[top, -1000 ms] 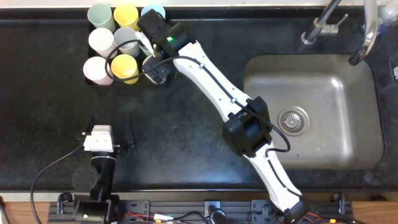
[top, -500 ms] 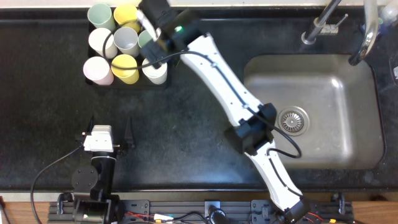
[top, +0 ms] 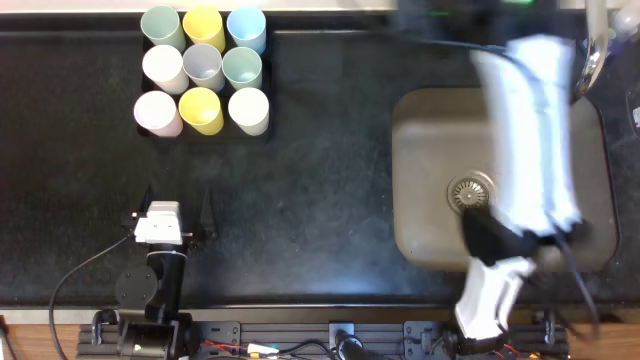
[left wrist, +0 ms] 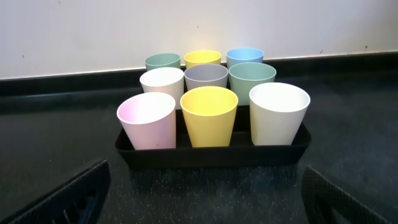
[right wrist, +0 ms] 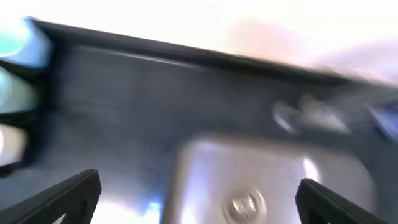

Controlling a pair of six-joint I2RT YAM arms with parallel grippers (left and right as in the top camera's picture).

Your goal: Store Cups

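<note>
Several pastel cups stand upright in a three-by-three block in a black tray (left wrist: 211,157) at the back left of the counter. The front row is a pink cup (left wrist: 147,121), a yellow cup (left wrist: 209,115) and a white cup (top: 248,108). My left gripper (left wrist: 211,208) rests low on the counter in front of the tray, well short of it, open with nothing between its fingers. My right arm (top: 525,140) is a blur above the sink (top: 430,150). My right gripper (right wrist: 199,208) is open and holds nothing, lifted over the sink's left side.
The steel sink with its drain (top: 470,192) takes up the right half of the counter, with a faucet (top: 520,40) behind it. Black counter (top: 300,200) lies between tray and sink. A wall runs behind the tray.
My right gripper has left the tray and swung fast to the right over the sink. The white cup now stands free in the tray's front right slot. The left arm kept still.
</note>
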